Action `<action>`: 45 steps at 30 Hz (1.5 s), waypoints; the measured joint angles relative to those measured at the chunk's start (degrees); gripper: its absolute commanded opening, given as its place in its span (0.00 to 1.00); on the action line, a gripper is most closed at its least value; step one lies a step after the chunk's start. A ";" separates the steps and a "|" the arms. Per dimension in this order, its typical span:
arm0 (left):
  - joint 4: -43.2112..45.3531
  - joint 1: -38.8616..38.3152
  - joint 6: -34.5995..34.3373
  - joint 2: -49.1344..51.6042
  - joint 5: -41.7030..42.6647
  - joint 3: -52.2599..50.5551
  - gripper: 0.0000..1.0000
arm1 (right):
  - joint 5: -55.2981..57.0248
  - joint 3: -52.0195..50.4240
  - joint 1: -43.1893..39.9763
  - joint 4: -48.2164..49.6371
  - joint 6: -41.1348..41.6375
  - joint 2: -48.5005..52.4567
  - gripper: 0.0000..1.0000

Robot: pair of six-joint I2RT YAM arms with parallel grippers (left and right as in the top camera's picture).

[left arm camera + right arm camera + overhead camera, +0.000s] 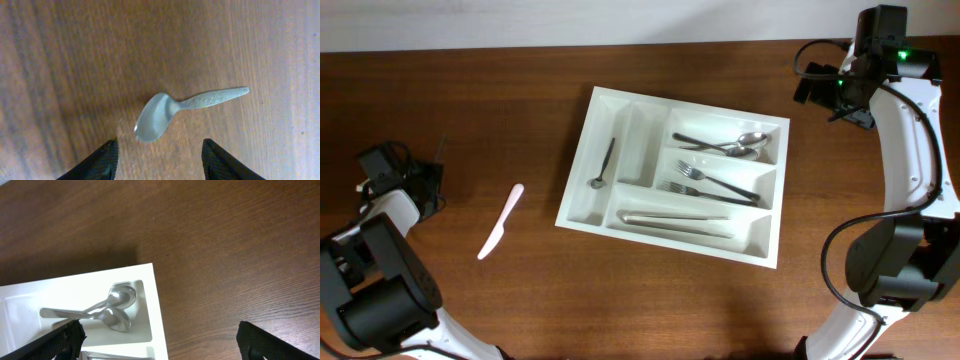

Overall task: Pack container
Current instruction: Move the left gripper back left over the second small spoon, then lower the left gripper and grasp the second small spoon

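At the left edge of the overhead view, your left gripper [159, 162] is hanging over the wooden table [470, 120], fingers apart and gripping nothing. A pale plastic spoon [172, 111] is lying just beyond its tips. A white plastic knife [501, 234] is lying left of the cutlery tray [582, 190], which is sitting mid-frame. At upper right, your right gripper [162, 342] is standing wide open and empty over the tray's corner, where 2 metal spoons [112, 310] are resting.
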 measured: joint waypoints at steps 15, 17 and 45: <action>4.55 0.00 -0.09 1.92 0.13 0.44 0.22 | 0.00 0.00 0.00 0.02 0.00 0.00 0.99; 4.35 0.02 0.11 2.40 -0.48 0.26 0.11 | 0.00 0.00 0.00 0.00 0.00 -0.02 0.99; 3.34 0.07 4.63 2.34 9.16 4.24 0.02 | 0.00 0.00 0.00 0.00 0.00 0.00 0.99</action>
